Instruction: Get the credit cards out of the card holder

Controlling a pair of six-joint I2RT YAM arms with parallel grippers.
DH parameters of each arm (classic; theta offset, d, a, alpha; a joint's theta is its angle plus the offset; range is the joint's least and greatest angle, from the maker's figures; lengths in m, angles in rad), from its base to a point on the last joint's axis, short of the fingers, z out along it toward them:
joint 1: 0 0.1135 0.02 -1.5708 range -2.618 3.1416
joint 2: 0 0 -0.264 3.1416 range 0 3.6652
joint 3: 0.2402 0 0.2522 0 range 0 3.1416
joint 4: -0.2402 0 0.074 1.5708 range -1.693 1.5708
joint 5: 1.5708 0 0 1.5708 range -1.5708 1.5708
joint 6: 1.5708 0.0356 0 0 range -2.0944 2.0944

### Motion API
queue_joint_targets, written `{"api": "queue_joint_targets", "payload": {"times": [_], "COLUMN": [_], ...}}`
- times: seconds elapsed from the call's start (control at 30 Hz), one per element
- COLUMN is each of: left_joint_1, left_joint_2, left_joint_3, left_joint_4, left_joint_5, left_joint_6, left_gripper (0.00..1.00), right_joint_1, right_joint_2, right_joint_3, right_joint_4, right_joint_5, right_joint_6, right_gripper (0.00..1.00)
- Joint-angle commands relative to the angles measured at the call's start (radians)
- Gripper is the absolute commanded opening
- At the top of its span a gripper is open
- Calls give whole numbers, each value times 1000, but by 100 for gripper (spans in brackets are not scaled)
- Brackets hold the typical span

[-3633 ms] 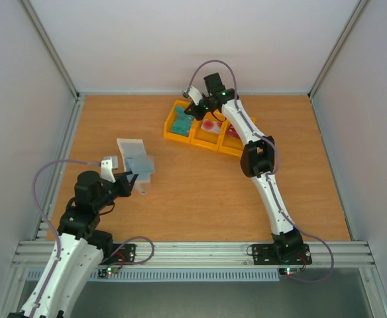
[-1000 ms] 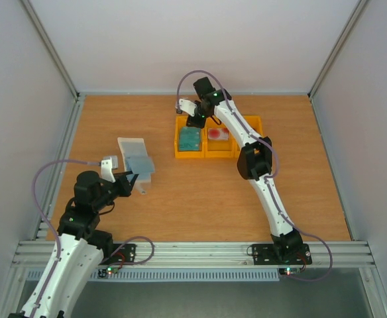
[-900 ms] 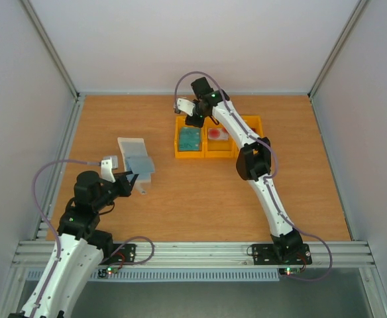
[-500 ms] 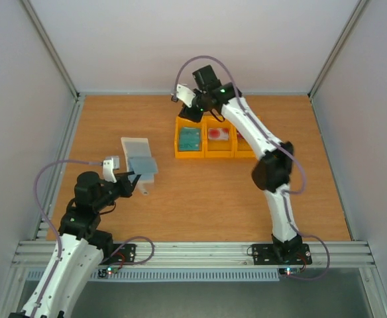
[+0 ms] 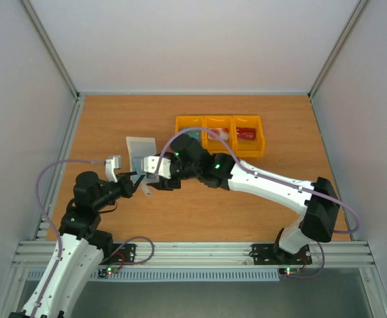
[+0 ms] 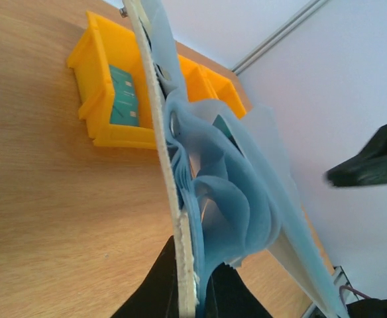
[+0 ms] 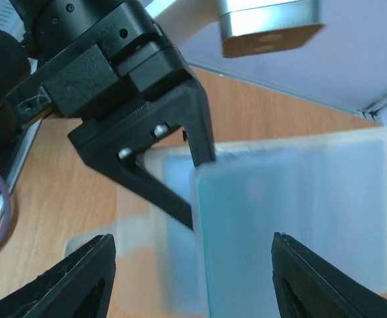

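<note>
Left gripper (image 5: 138,183) clamped shut on the near edge of the card holder (image 5: 142,154), holding it fanned open, long axis running away from it. Right gripper (image 5: 155,165), jaws apart and empty, poised directly over the sleeves. Extracted credit cards (image 5: 246,134) lie in the yellow tray (image 5: 254,152) beyond

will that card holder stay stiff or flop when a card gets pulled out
Probably floppy: the card holder has thin blue pockets that bulge and curl. Its cream cover looks stiffer, straight where the left fingers pinch it. Likely light, so tugging may shift it.
</note>
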Motion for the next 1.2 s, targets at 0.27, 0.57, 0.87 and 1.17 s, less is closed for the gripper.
{"api": "queue_joint_targets", "payload": {"times": [0.27,0.57,0.87,1.17], "left_joint_1": [1,1,1,1], "left_joint_2": [2,103,162,169], "left_joint_3": [2,82,186,208], "left_joint_4": [84,31,-206,-233], "left_joint_5": [99,212,309,353], "left_joint_6": [-29,157,515,745], "left_gripper": [0,0,0,0], "right_joint_1": [70,-12,-73,-107], "right_joint_2": [106,22,-21,-136], "right_joint_3": [34,17,16,-117], "right_joint_4": [202,150,3,79], "right_joint_5": [437,417,198,-18], "right_joint_6": [-5,73,139,167], "right_gripper": [52,42,45,42]}}
